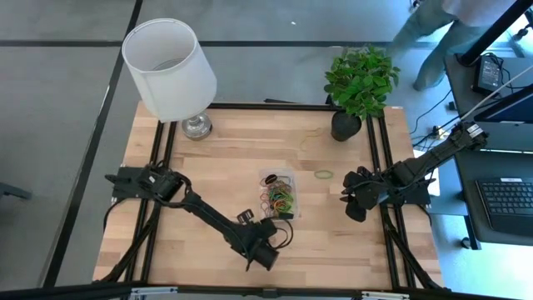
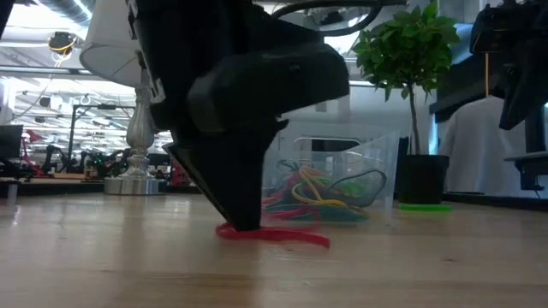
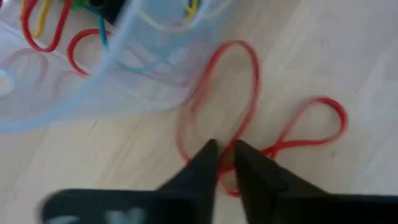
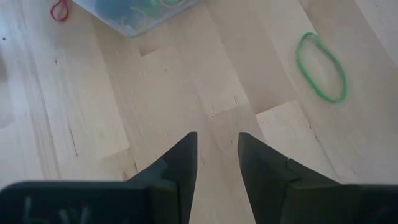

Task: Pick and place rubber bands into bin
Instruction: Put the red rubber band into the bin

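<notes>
A red rubber band lies twisted into a figure eight on the wooden table, just in front of the bin. The bin is a clear tray holding many coloured rubber bands. My left gripper points steeply down onto the red band, its fingers almost together at the table. A green rubber band lies flat on the table right of the bin. My right gripper hangs open above bare wood at the right side. My left gripper comes down from above at a slant, and its two fingertips rest at the table top. They close about one strand of the red band near where its loops cross. The rest of the band lies slack on the table.
A white lamp stands at the far left of the table. A potted plant in a black pot stands at the far right. A person is beyond the far right corner. Bare wood lies left of the bin and near the front edge.
</notes>
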### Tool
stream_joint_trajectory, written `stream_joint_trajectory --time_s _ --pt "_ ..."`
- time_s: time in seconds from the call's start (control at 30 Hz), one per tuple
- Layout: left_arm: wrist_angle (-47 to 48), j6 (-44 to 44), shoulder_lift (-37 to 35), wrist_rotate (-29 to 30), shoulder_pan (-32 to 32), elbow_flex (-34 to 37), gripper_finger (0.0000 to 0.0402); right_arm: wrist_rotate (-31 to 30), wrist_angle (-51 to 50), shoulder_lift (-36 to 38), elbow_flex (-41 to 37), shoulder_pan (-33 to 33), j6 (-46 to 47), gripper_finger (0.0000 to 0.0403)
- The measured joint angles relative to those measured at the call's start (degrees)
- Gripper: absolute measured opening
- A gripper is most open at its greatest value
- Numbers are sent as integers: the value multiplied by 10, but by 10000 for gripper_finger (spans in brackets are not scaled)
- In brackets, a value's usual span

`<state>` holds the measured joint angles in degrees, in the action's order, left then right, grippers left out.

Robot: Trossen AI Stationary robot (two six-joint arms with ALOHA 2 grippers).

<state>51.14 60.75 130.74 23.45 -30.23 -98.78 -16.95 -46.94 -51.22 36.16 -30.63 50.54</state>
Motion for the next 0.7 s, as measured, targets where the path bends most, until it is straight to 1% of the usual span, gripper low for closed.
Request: stream_joint_trajectory --time_s 0.07,0.1,0.27,0.37,0.47,0.57,0.7 --pt "1 -13 -6 -6 -1 0 17 0 0 0 0 0 0 119" --pt "5 -20 -8 -12 -2 -2 11 0 0 0 0 0 0 119" --pt "8 -90 -41 -55 -8 -25 3 -5 0 0 0 0 0 119" --pt "17 -97 -67 -61 -6 -38 2 -15 1 0 0 0 0 119" --pt "36 -108 -99 -44 -3 -52 2 -16 3 0 0 0 0 119" --pt "33 -150 -136 -24 4 -63 2 -29 4 0 0 0 0 119" --pt "30 -207 -172 18 26 -74 2 -30 5 0 0 0 1 119"
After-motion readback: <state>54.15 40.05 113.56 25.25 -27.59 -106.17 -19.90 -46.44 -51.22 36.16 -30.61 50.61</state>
